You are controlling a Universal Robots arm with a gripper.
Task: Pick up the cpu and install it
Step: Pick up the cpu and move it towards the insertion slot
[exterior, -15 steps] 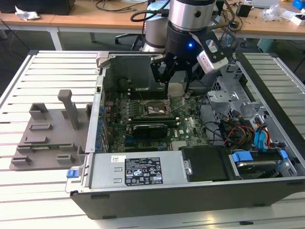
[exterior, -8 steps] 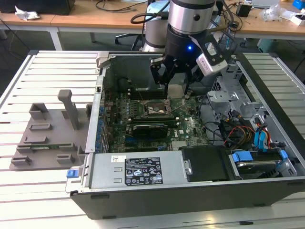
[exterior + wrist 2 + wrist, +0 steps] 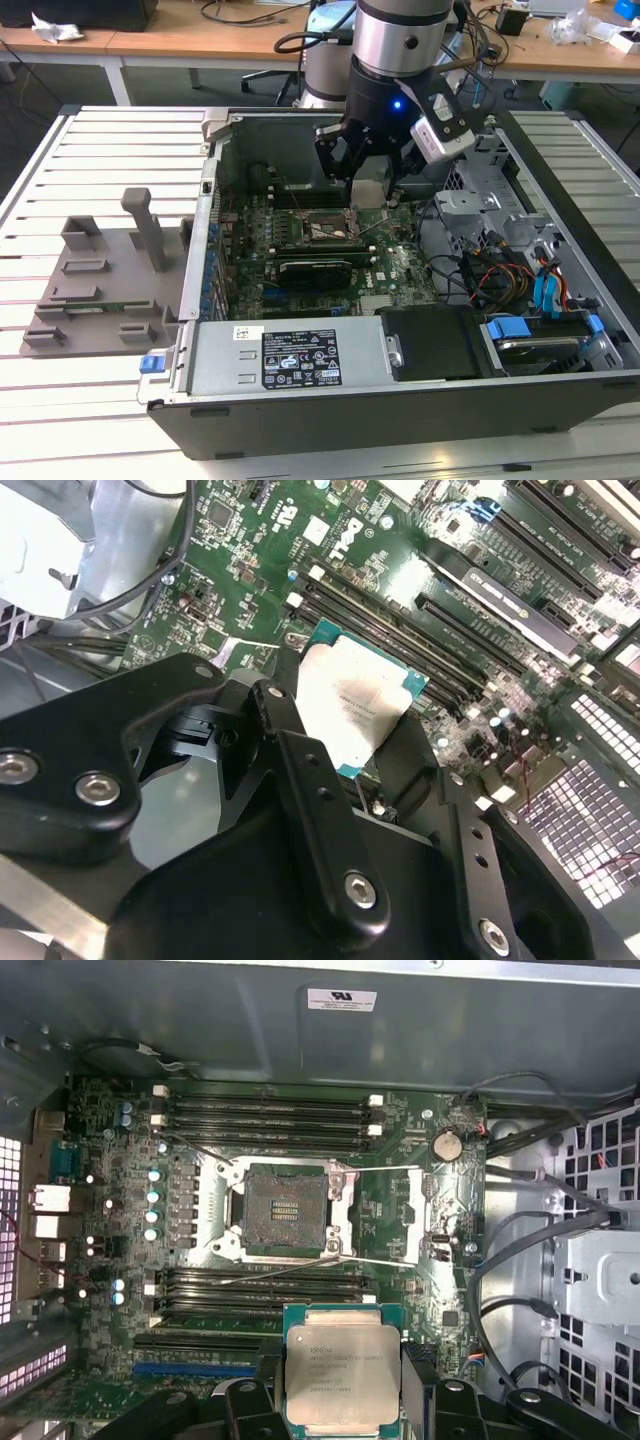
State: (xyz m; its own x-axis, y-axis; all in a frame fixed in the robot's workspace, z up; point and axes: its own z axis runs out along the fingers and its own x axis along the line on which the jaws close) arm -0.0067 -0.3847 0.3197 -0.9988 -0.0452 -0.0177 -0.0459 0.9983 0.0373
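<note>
White slatted table (image 3: 100, 130) carries two items directly on its slats: an open black computer case (image 3: 400, 410) lying on its side toward the exterior view's right, and a grey plastic fixture plate (image 3: 100, 285) lying flat just beside it on the exterior view's left.

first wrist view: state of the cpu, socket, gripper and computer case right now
gripper: shut on the cpu
cpu: held above the motherboard, not seated
socket: cover open, empty
computer case: side open
</note>
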